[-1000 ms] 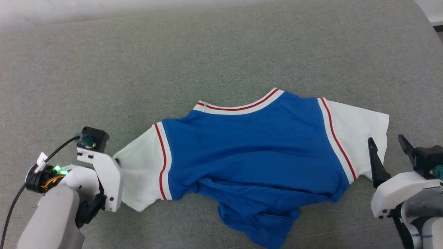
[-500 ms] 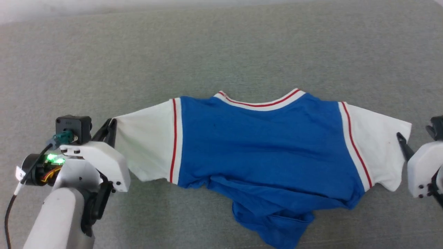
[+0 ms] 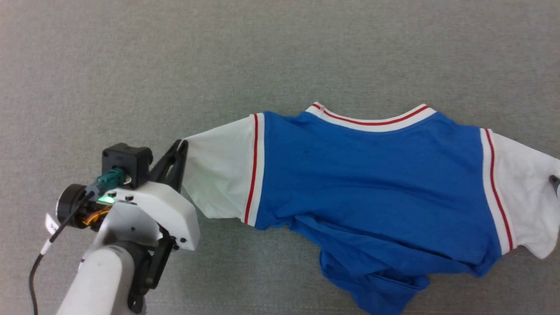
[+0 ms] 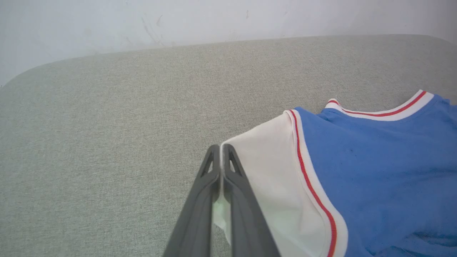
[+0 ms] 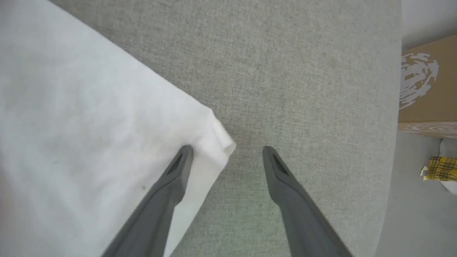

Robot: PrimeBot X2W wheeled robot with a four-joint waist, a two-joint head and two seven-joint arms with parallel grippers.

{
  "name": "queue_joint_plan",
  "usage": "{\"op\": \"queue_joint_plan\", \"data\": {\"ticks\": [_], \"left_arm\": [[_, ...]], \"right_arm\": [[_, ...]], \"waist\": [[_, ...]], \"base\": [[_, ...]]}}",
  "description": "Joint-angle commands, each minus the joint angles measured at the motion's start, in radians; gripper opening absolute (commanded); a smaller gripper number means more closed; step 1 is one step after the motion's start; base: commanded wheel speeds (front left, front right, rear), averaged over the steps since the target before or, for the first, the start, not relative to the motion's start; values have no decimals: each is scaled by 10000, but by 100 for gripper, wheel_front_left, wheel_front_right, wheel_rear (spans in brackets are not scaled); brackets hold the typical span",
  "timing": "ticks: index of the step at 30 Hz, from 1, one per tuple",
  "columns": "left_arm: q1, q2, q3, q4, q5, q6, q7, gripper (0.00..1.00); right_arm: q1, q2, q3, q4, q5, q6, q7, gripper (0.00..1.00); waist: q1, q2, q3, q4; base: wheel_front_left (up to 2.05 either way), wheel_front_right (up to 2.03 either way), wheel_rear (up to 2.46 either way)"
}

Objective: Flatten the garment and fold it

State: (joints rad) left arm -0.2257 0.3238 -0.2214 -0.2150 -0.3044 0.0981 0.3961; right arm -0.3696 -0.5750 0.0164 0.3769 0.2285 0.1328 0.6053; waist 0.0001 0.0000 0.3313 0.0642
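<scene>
The garment (image 3: 372, 175) lies back side up on the grey surface, a blue body with white sleeves and red-striped trim. Its lower hem is bunched and crumpled at the front right. My left gripper (image 3: 178, 151) is shut on the edge of the left white sleeve (image 3: 218, 175), which stretches taut from it. In the left wrist view the two fingers of the left gripper (image 4: 220, 150) pinch the sleeve's corner, with the garment (image 4: 375, 160) to their right. My right gripper (image 5: 227, 150) stands open over the corner of the right sleeve (image 5: 89, 125), one finger above the cloth.
The grey fabric surface (image 3: 175, 65) reaches far behind and to the left of the garment. In the right wrist view its right edge drops to a floor with a cardboard box (image 5: 428, 89) and a yellow plaid item (image 5: 441, 169). A pale wall (image 4: 178, 21) stands behind.
The head camera has turned, shifting the picture to the right. My left gripper has pulled the left sleeve out straight and taut. The right gripper stays open at the right sleeve.
</scene>
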Motion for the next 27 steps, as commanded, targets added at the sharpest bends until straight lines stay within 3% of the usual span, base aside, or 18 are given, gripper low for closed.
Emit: {"op": "queue_joint_plan", "data": {"ticks": [1, 4, 5, 6, 7, 11, 17, 27], "left_arm": [[62, -43, -69, -79, 108, 35, 27, 0], [26, -55, -166, -21, 135, 26, 54, 0], [13, -63, -185, 13, 130, 26, 50, 0], [2, -69, -205, 56, 118, 17, 53, 0], [-6, -74, -216, 107, 108, 15, 47, 0], [0, -34, -148, 353, 42, 27, -28, 0], [17, 116, 173, 518, -107, 42, -399, 0], [-21, 535, 1277, -338, -277, 334, -1347, 0]], "right_arm": [[-123, -4, 264, 213, 122, -21, -55, 100], [-128, -66, 901, 476, 364, -21, -160, 100], [-117, -112, 1162, 548, 458, -21, -196, 92], [-104, -179, 1438, 619, 564, -21, -242, 36], [-106, -247, 1684, 682, 680, -21, -314, 0], [-363, -488, 1991, 833, 751, -21, -1062, 0], [-949, -582, 1414, 761, 464, -21, -2536, 0], [-1236, -372, 11, -1267, -68, -21, -4020, 0]], "waist": [[-1, 0, 249, 241], [-1, 0, 297, 257], [-1, 0, 298, 249], [-1, 0, 289, 238], [-1, 0, 260, 218], [-1, 0, -17, 55], [-1, 0, -845, -283], [-1, 0, -2101, -824]], "base": [[0, 0, 0], [0, 0, 0], [0, 0, 0], [0, 0, 0], [0, 0, 0], [0, 0, 0], [0, 0, 0], [0, 0, 0]]}}
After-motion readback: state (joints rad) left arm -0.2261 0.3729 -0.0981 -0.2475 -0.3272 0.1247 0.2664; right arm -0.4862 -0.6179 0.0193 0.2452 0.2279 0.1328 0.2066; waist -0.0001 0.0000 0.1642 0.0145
